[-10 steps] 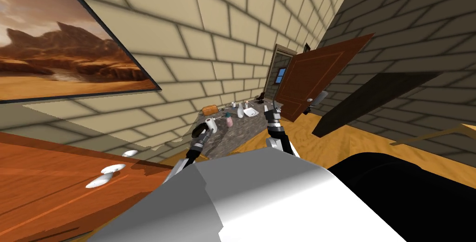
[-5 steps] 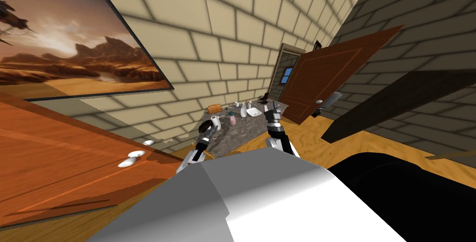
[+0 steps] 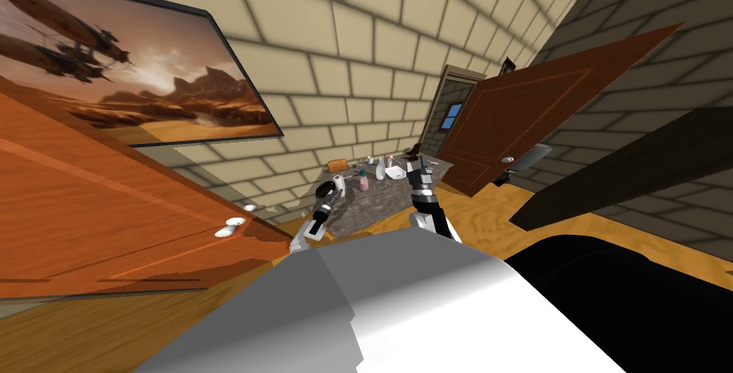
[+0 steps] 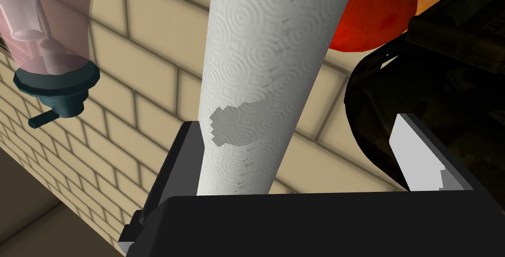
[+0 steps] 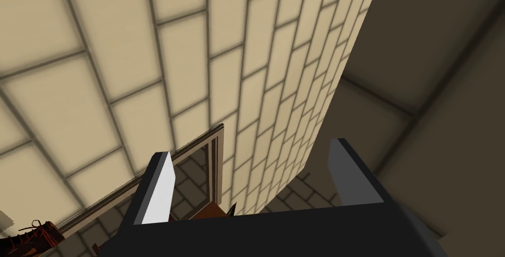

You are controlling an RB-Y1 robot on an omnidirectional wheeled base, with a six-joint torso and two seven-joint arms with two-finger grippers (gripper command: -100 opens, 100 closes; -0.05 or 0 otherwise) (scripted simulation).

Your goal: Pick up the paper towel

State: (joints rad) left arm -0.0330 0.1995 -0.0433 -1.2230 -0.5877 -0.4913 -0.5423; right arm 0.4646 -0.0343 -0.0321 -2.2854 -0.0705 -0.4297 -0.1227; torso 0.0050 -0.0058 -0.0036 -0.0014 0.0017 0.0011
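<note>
Currently straddling the paper towel with the spread left gripper, touching it with one finger only. Finding it at the left end of the grey counter, just left of centre in the head view. Holding the right gripper spread, idle. Risking a lopsided squeeze, toppling the roll before both fingers meet it. Reading no labels anywhere.

Head and close-up left wrist views share the paper towel.
</note>
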